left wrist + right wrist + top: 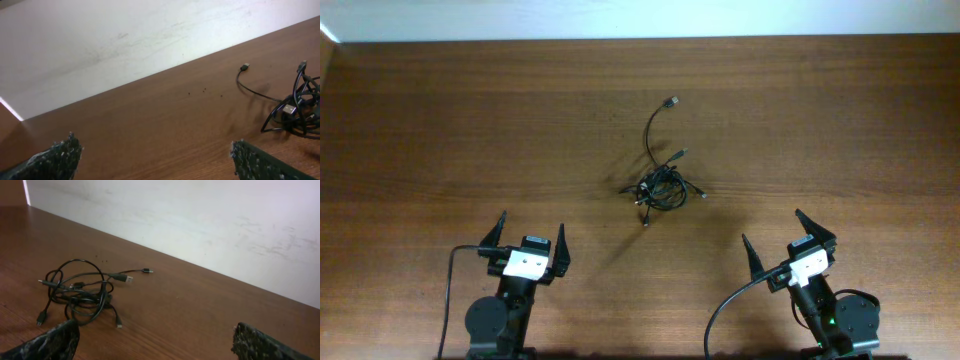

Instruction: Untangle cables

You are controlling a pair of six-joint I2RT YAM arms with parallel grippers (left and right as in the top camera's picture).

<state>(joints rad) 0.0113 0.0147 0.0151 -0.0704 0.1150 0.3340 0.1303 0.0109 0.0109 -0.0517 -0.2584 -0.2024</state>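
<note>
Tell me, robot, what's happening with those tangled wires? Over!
Left gripper open, empty. Right gripper open, empty. Cables knotted in one clump on the table, neither gripper touching. Nothing in the way.

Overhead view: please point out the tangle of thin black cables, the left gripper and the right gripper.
tangle of thin black cables (660, 190), overhead view, middle of the knotted bundle.
left gripper (532, 222), overhead view, midway between its open fingertips.
right gripper (770, 225), overhead view, midway between its open fingertips.
</note>
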